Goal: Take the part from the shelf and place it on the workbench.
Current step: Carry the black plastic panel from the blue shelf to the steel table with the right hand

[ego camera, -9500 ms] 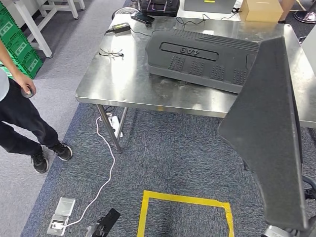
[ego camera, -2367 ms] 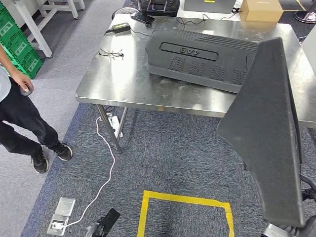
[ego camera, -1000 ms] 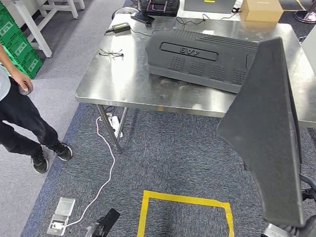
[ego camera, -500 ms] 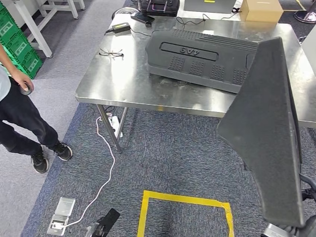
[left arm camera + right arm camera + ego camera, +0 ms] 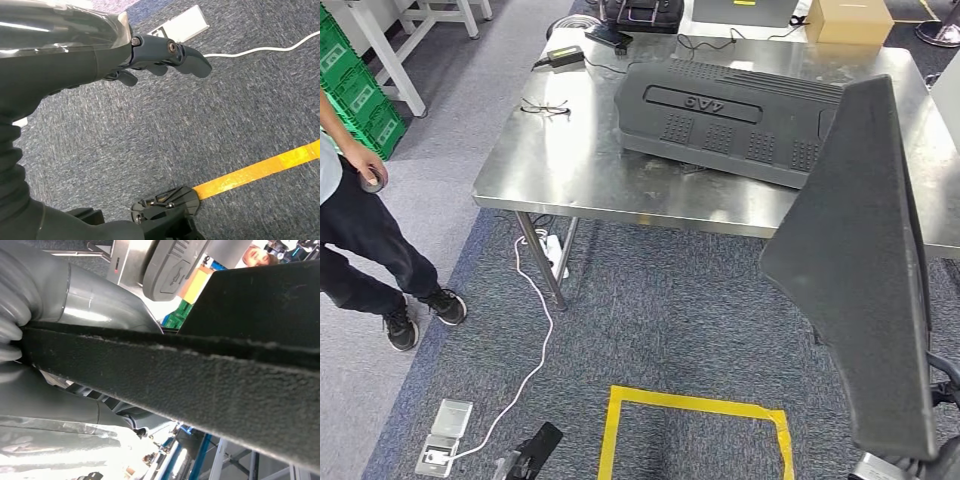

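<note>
The part, a large dark felt-like panel (image 5: pixel 863 260), stands upright at the right of the head view, in front of the steel workbench (image 5: pixel 569 170). My right hand (image 5: pixel 56 305) grips the panel's edge (image 5: pixel 211 380), thumb on one side and the rest of the hand on the other. My left hand (image 5: pixel 113 55) hangs low over the grey carpet with its fingers apart and nothing in it; it is the dark shape (image 5: pixel 531 452) at the bottom of the head view.
A long black moulded cover (image 5: pixel 727 120), glasses (image 5: pixel 545 106), a power adapter (image 5: pixel 567 57) and a cardboard box (image 5: pixel 848 20) lie on the bench. A person (image 5: pixel 358 230) stands at left. A yellow tape square (image 5: pixel 697 405), white cable (image 5: pixel 539 340) and floor box (image 5: pixel 444 437) mark the carpet.
</note>
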